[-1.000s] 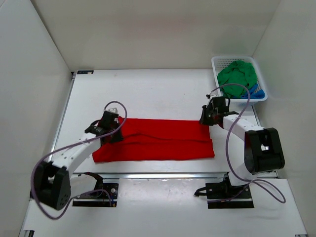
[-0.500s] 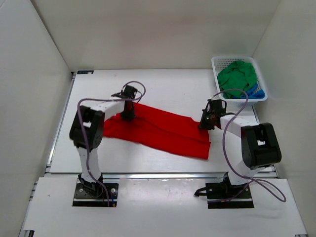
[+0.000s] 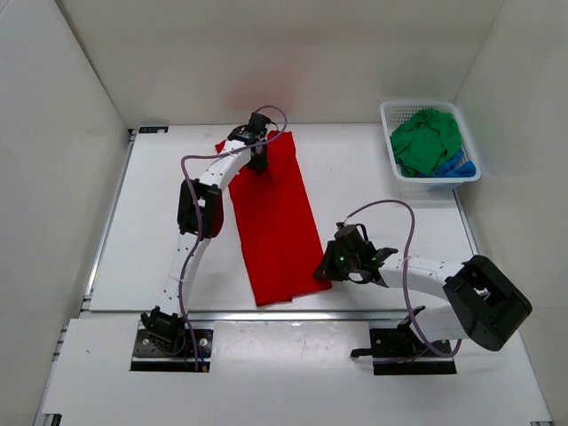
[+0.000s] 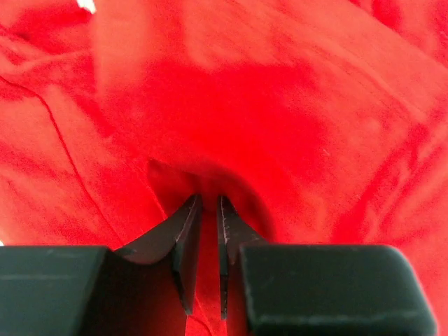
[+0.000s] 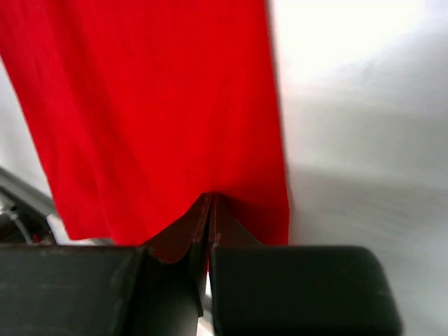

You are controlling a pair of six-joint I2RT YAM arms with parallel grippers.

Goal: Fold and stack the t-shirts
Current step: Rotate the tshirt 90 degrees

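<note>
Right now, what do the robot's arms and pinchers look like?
The left arm and right arm are white tubes with chunky black joints. A thin purple cable loops along each. The left gripper and right gripper are black, with two slim fingers tapering to points.

Your right gripper (image 5: 208, 204) has its jaws pressed together on the edge of the red t-shirt (image 5: 154, 105), close to one corner. The cloth spreads away from you smooth, and bare white worktop (image 5: 350, 105) lies beside its long straight edge
</note>
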